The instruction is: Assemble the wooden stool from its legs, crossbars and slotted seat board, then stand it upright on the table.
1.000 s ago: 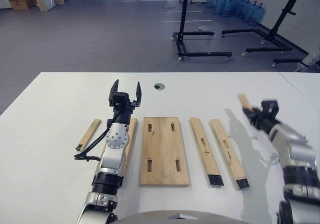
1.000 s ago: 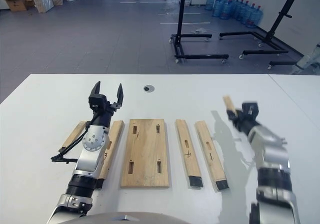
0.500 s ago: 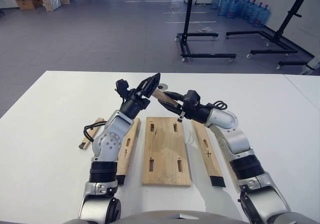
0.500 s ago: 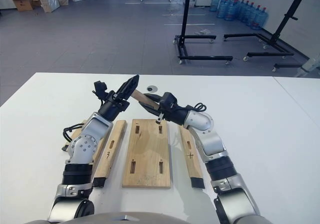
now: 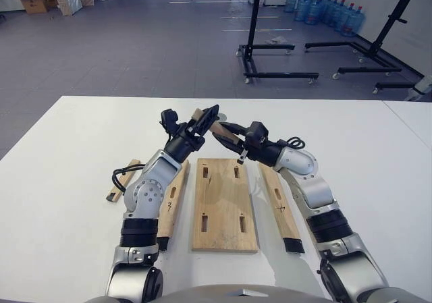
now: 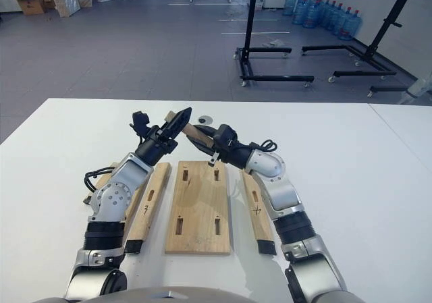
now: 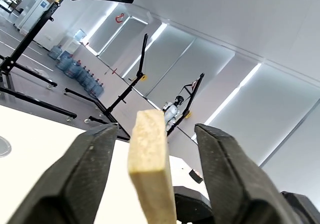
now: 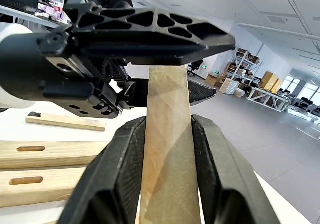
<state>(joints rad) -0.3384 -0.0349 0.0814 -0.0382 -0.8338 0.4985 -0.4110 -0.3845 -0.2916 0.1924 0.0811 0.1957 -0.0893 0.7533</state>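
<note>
- Handover looks to be the step in hand: your right tool [image 8: 169,149] is clamped on a short wooden crossbar [image 5: 223,133] and holds it tilted in the air above the far end of the slotted seat board [image 5: 223,205]
- Your left tool [image 7: 156,134] is spread wide, one finger on each side of the crossbar's free end with a gap on both sides, so it is placed to take the piece but does not grip it yet
- Raising the crossbar off the bench [image 5: 67,148] leaves both tools room around it, and meeting over the middle of the layout suits both arms' reach
- The seat board lies flat in the centre with its four slots facing up, which I judge is so the legs can be pushed in from above
- One leg [image 5: 171,205] lies just left of the board, partly under your left arm, and another leg [image 5: 278,205] lies just right of it, partly under your right arm; both run along the board's long side with their dark feet toward you
- A second short crossbar [image 5: 120,181] lies further left, apart from the leg
- Nothing is joined yet, so the task is at its start
- Close the left tool squarely on the free end before the right one lets go, or the crossbar may drop onto the board
</note>
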